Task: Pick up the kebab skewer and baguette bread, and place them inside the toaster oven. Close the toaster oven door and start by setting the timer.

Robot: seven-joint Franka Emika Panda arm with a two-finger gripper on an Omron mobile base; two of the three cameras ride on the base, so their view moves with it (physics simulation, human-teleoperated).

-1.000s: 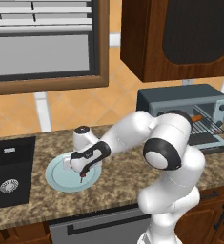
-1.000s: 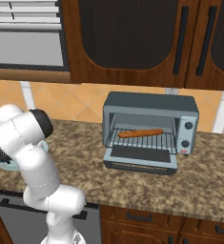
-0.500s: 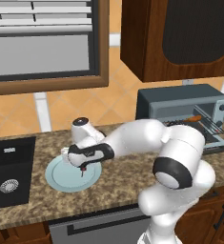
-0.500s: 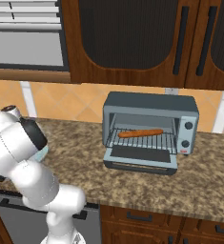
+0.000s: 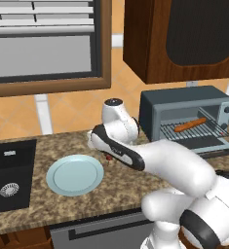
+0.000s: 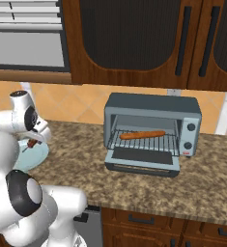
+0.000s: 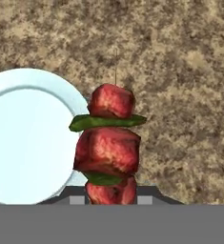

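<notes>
Hand view: gripper clamped on kebab skewer, lifted off plate. Keep it level; carry beside baguette bread on the toaster oven rack.

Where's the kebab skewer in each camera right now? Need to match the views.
Left base view: kebab skewer at centre, right of the plate.
Right base view: at the left edge, above the plate.
Hand view: centre, bottom half.
Shared landmark: the pale blue plate.
</notes>
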